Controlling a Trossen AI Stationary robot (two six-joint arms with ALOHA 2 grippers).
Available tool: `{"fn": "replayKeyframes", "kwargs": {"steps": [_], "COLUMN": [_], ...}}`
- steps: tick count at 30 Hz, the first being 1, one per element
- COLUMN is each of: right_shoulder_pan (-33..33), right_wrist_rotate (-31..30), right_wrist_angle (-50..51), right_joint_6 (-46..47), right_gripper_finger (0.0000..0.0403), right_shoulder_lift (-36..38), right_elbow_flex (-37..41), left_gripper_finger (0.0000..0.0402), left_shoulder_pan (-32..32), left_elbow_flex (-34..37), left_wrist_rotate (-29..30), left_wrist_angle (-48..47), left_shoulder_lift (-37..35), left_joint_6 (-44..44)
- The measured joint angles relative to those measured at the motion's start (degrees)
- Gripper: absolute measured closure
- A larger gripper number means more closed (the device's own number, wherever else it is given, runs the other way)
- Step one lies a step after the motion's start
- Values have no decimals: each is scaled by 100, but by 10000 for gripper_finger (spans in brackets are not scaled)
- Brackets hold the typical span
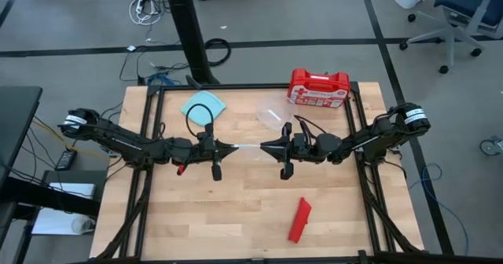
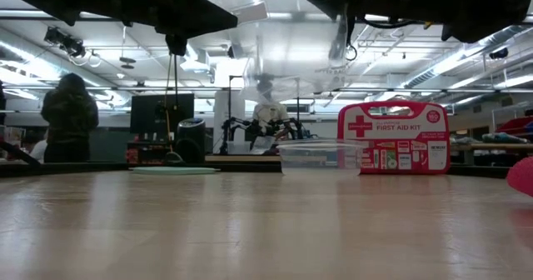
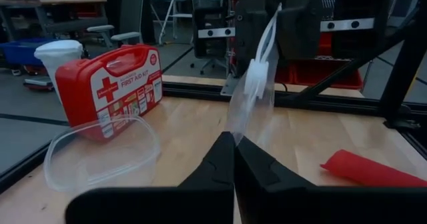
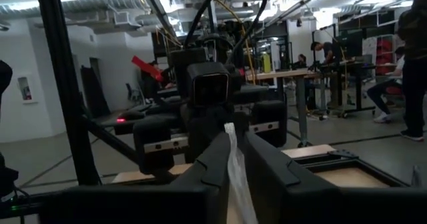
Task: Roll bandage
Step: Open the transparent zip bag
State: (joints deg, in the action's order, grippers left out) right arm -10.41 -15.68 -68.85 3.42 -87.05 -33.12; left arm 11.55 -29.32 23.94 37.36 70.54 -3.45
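Bandage (image 1: 299,220): red strip, flat on the table (image 1: 236,217) near its front edge, untouched. Left gripper (image 1: 230,148) and right gripper (image 1: 264,147): raised mid-table, tips facing, both pinching one clear plastic bag hanging between them.

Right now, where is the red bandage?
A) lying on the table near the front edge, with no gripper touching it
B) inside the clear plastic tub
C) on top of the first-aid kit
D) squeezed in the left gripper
A: the bandage lies alone on the wooden table, well away from the left gripper and the right gripper, which meet at mid-table on a thin clear plastic bag.
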Motion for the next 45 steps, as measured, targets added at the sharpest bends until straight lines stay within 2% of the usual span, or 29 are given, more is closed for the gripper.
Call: {"fn": "replayKeyframes", "kwargs": {"steps": [4,7,18,25,31,37,41,45], "right_shoulder_pan": [0,0,0,0,0,-24,-111,-322], "right_wrist_rotate": [0,-2,-844,-1195,-871,-621,-365,-358], "right_wrist_angle": [100,483,3087,4196,5808,6931,7848,8575], "right_joint_6": [36,20,-64,281,538,-158,-578,-1002], "right_gripper_finger": [336,324,282,275,275,267,245,206], "right_shoulder_lift": [28,332,1883,2361,2086,1388,817,233], "right_elbow_flex": [0,-2,-2,-57,-796,-1791,-2608,-3470], "left_gripper_finger": [401,401,401,401,401,401,401,401], "left_shoulder_pan": [0,0,-174,-371,-374,-487,-616,-798], "left_elbow_flex": [0,0,-4,-578,-1071,-1360,-1392,-1397], "left_wrist_rotate": [0,2,-133,-742,-754,-831,-1247,-1673], "left_wrist_angle": [-12,-228,-1255,-2755,-3883,-4334,-4393,-4413], "left_shoulder_lift": [-20,-183,-619,-619,-616,-605,-605,-605], "left_joint_6": [20,20,-441,-649,-387,-277,-291,-599]}}
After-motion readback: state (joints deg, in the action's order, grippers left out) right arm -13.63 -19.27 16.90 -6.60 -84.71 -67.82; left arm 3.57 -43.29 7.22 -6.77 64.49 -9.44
